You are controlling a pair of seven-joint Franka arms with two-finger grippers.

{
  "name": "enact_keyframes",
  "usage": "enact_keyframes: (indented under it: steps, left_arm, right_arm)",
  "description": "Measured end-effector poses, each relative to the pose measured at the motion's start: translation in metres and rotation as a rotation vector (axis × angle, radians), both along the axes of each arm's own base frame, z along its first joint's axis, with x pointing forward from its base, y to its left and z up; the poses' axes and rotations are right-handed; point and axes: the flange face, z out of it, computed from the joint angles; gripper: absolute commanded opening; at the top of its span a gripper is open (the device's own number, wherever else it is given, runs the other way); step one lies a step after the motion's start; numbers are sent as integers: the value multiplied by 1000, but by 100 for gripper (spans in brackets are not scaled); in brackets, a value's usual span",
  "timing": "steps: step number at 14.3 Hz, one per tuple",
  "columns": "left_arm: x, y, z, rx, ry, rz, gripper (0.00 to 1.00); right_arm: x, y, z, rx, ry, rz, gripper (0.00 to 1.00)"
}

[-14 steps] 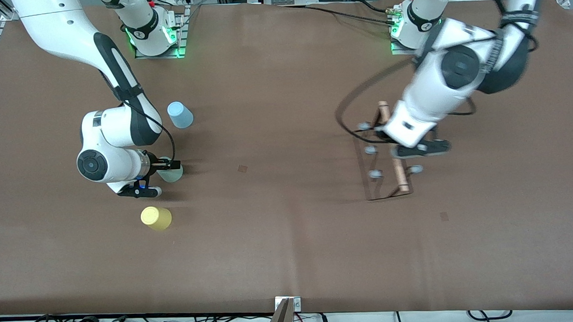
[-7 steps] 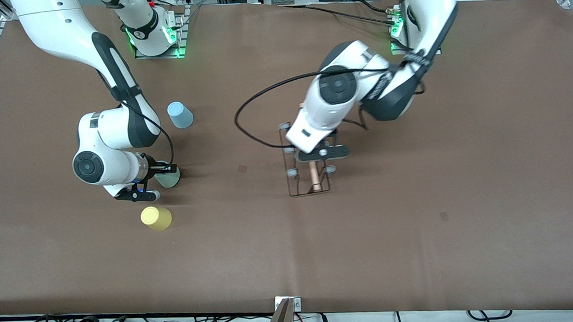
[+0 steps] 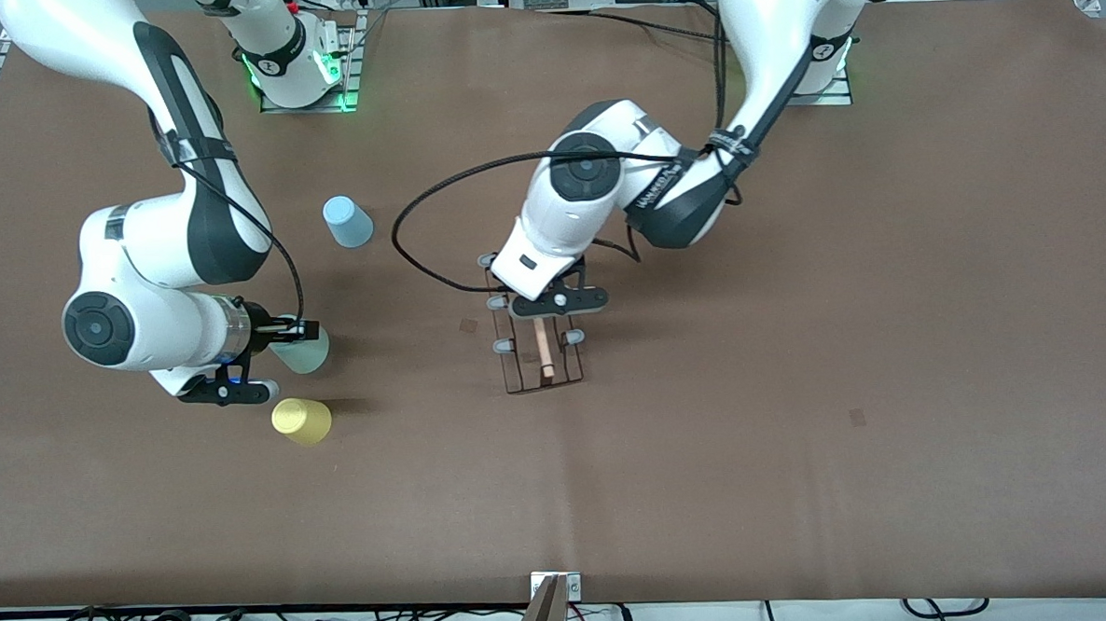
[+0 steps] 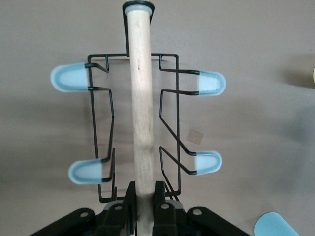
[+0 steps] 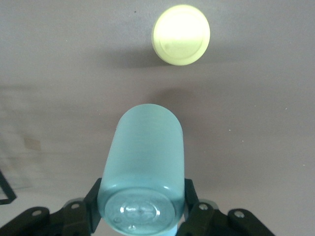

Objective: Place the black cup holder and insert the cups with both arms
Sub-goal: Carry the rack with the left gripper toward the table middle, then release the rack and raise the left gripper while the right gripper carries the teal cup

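The left gripper is clamped on the light wooden rod of the black cup holder, the fingers pressed to the rod's sides at one end. The holder is placed near the middle of the tabletop, somewhat toward the front camera's edge; whether its wire base is resting on the brown table cannot be told. One rod is counted on it, and four blue-tipped pegs are visible in the left wrist view, two on each side.

The right gripper is closed on the mint green cup, which is gripped by its sides and held tilted over the table toward the right arm's end. Three cups are counted in all. The yellow cup is set upside down on the table, closer to the front camera's edge than the held cup. The light blue cup is also stood upside down, closer to the edge with the bases.
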Motion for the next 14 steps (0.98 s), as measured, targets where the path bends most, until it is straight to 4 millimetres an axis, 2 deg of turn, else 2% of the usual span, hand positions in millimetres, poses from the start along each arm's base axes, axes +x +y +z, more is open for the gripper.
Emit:
enact_keyframes:
  steps: [3, 4, 5, 6, 8, 9, 11, 12, 14]
  left_arm:
    - [-11, -18, -26, 26, -31, 2, 4]
    - [-11, -22, -24, 23, -42, 3, 14]
    - [-12, -23, -25, 25, -45, 2, 31]
    - [-12, -24, -27, 27, -46, 2, 44]
    - [-8, -22, -22, 22, -57, 11, 56]
    - [-3, -18, -14, 25, -59, 18, 59]
    - [15, 9, 16, 68, -48, 36, 67]
    - [32, 36, 39, 87, -56, 40, 70]
    - [69, 115, 88, 122, -61, 18, 75]
  right_arm:
    - [0, -2, -3, -2, 4, -2, 29]
    - [0, -2, -3, -2, 5, -3, 29]
    - [0, -2, -3, -2, 5, -2, 30]
    - [0, -2, -3, -2, 6, -2, 30]
    - [0, -2, -4, -3, 9, -2, 30]
    - [-1, -2, -4, -3, 14, -1, 30]
    - [-1, -1, -3, -1, 17, -2, 30]
    - [-1, 0, -1, 3, 19, -1, 30]
    - [-4, 12, 8, 15, 37, 14, 30]
